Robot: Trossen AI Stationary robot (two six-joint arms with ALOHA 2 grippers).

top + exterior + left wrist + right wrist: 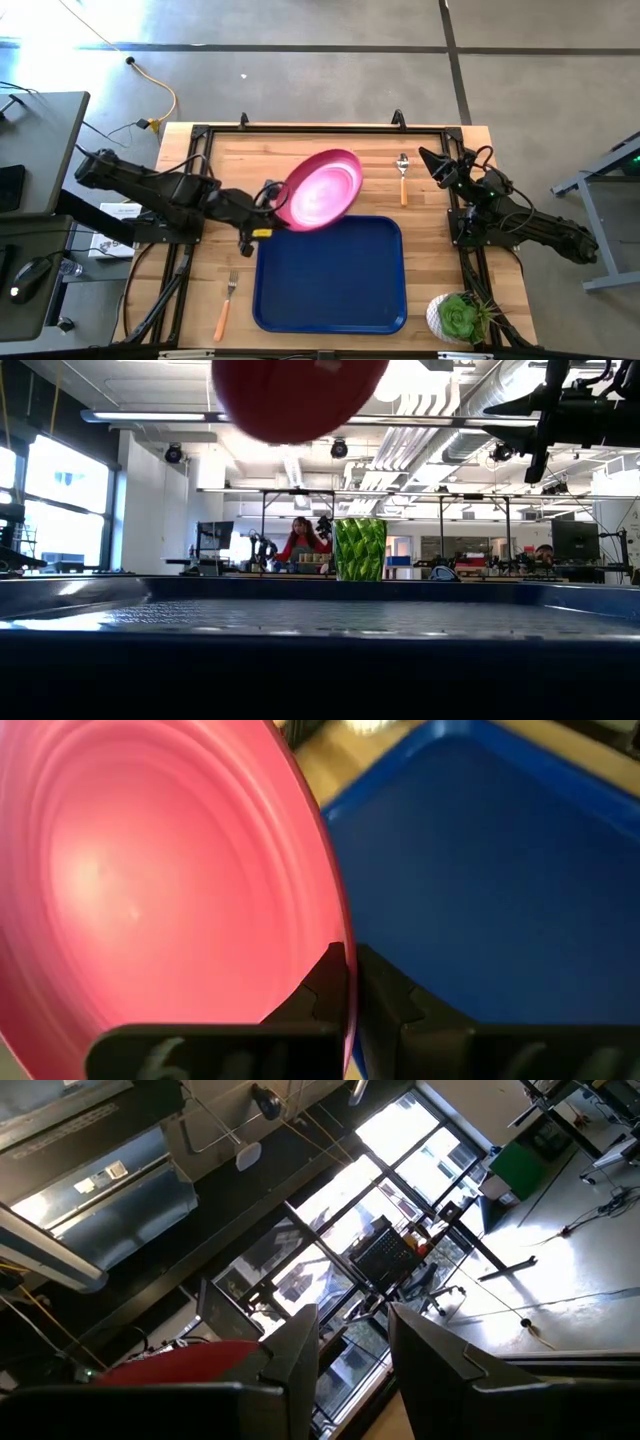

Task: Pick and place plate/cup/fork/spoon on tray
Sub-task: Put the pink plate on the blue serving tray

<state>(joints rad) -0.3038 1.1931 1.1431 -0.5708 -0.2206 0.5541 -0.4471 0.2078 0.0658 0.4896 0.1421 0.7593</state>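
My left gripper [270, 207] is shut on the pink-red plate [320, 190], which hangs tilted above the far left corner of the dark blue tray [330, 275]. The plate also shows at the top of the low view [300, 395]. The green cup [360, 548] stands upright beyond the tray in the low view; the plate hides it in the high view. The spoon [403, 177] lies on the table beyond the tray's far right corner. The fork [226, 305] lies left of the tray, near the table's near edge. My right gripper [350, 1345] is open and empty, raised at the table's right side [432, 163]. My left gripper pinches the plate's rim [345, 975] between its two fingers, one finger on the dished face and one on the back. The fingers come slanting down from the table's left. The plate is lifted clear and tilted, its far edge beyond the tray.
A white pot with a green succulent [458, 318] stands at the table's near right corner. A black frame [300, 128] runs round the table top. People sit in the room behind the table [300, 540].
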